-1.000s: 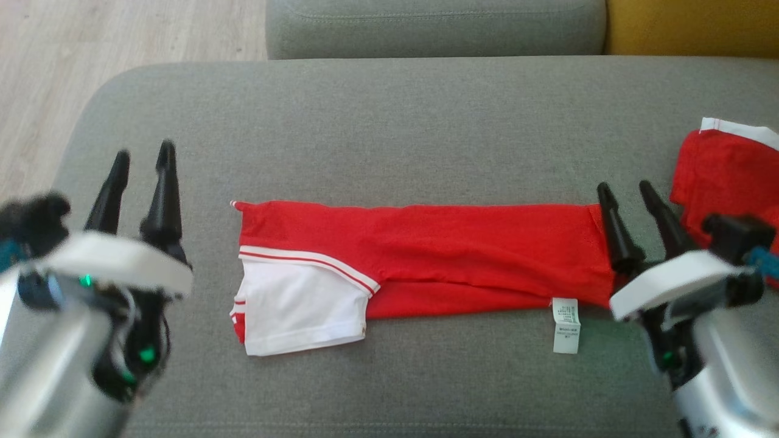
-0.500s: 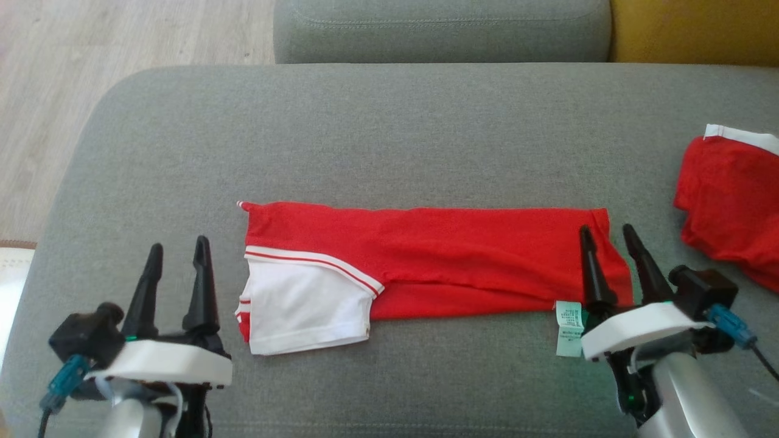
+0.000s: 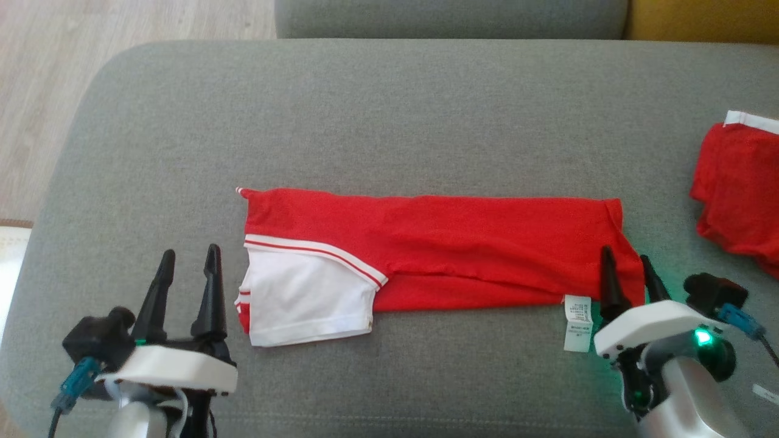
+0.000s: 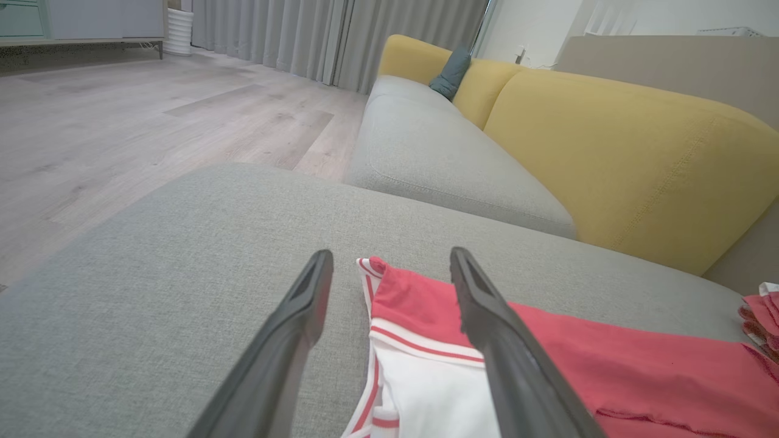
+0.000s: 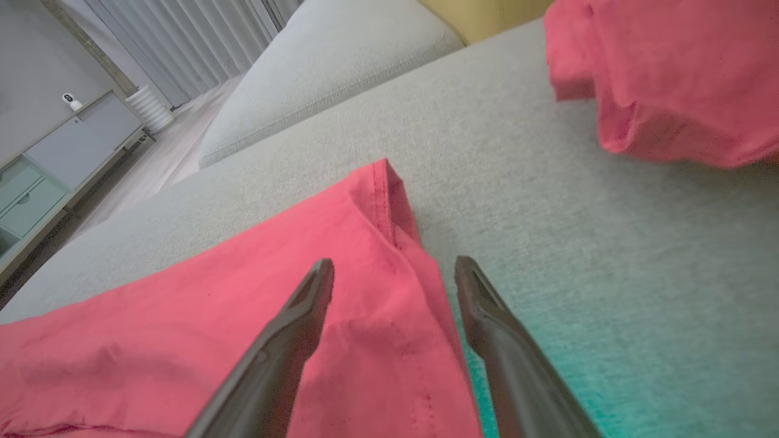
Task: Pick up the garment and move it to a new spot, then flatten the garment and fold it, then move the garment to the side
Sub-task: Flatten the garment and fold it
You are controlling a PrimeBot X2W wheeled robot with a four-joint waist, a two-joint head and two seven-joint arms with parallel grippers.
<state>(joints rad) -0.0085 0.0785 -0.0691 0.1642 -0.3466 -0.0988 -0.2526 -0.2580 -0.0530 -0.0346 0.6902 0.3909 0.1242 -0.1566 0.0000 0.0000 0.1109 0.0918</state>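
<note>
Lying as a long folded strip on the grey sofa cushion (image 3: 389, 109), the red garment (image 3: 456, 243) runs its long axis side to side between the arms, white sleeve end toward the left tool (image 3: 190, 250), hem end toward the right tool (image 3: 625, 254). Both tools stand wide and empty; the right is nearer, fingers over the hem's near corner by the care label (image 3: 577, 322), the left just beside the sleeve. Judgement: the next fold turns on carrying one end along that axis.
</note>
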